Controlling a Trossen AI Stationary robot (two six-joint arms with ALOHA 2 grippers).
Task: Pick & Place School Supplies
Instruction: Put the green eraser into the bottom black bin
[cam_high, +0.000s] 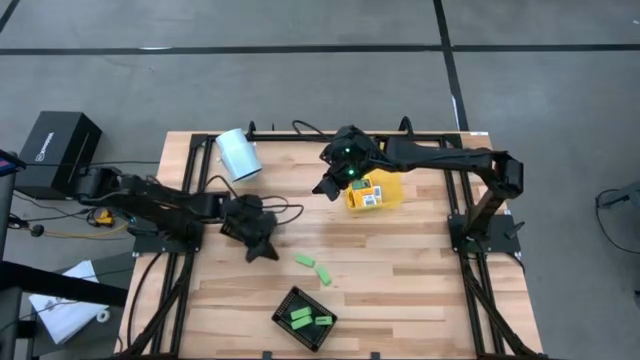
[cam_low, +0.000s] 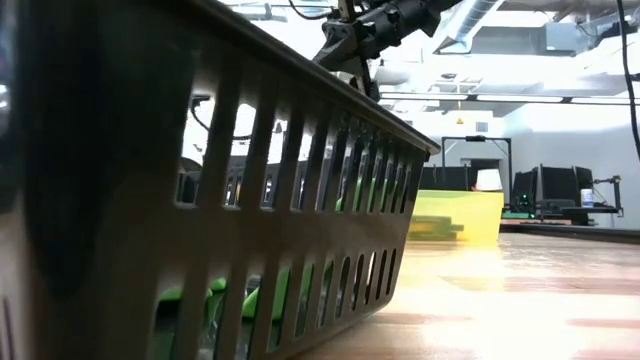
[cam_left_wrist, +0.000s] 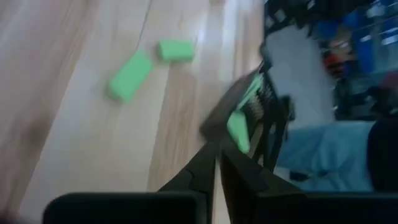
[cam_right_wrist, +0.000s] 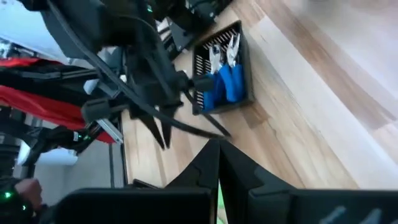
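Observation:
Two light-green oblong pieces (cam_high: 305, 262) (cam_high: 323, 275) lie flat on the wooden table; they also show in the left wrist view (cam_left_wrist: 129, 76) (cam_left_wrist: 175, 50). More green pieces (cam_high: 300, 317) lie in a black tray (cam_high: 318, 338) at the near edge. My left gripper (cam_high: 262, 247) hovers shut to the left of the loose pieces, holding nothing. My right gripper (cam_high: 328, 187) hangs shut at the left side of the yellow bin (cam_high: 392, 185), also holding nothing. A labelled pack (cam_high: 369, 196) lies in that bin. Blue-handled scissors (cam_right_wrist: 222, 83) lie in a second black tray (cam_right_wrist: 244, 62).
A pale white-blue cylinder (cam_high: 238, 153) lies at the far left of the table. A black box (cam_high: 55, 150) sits off the table to the left. The near tray's slotted wall (cam_low: 250, 230) fills most of the low view. Bare wood lies right of the loose pieces.

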